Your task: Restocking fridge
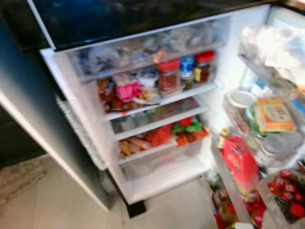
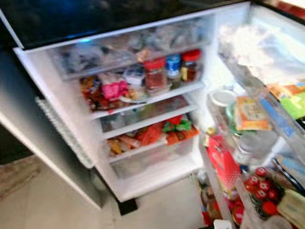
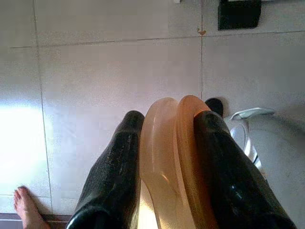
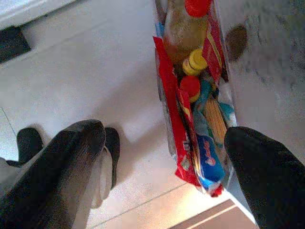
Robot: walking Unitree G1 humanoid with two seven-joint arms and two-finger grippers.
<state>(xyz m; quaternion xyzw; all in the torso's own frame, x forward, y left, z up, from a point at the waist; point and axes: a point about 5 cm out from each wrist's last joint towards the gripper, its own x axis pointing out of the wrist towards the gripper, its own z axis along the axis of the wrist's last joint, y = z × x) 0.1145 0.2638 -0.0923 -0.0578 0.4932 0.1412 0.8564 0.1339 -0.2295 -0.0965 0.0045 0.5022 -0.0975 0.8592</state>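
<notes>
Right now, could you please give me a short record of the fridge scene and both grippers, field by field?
Fridge: open, shelves full.
Top shelf: three jars beside a pink packet.
Lower shelf: orange and green packets.
Door racks: red carton, red-capped bottles.
Left gripper: shut on an orange disc, above floor tiles.
Right gripper: open, near door-rack packets.

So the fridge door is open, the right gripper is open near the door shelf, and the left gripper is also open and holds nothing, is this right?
Not quite. The left gripper is not open and empty: in the left wrist view its two black fingers are shut on a translucent orange plastic piece. The rest stands: the fridge is open, and the right gripper is open beside the door shelf.
</notes>
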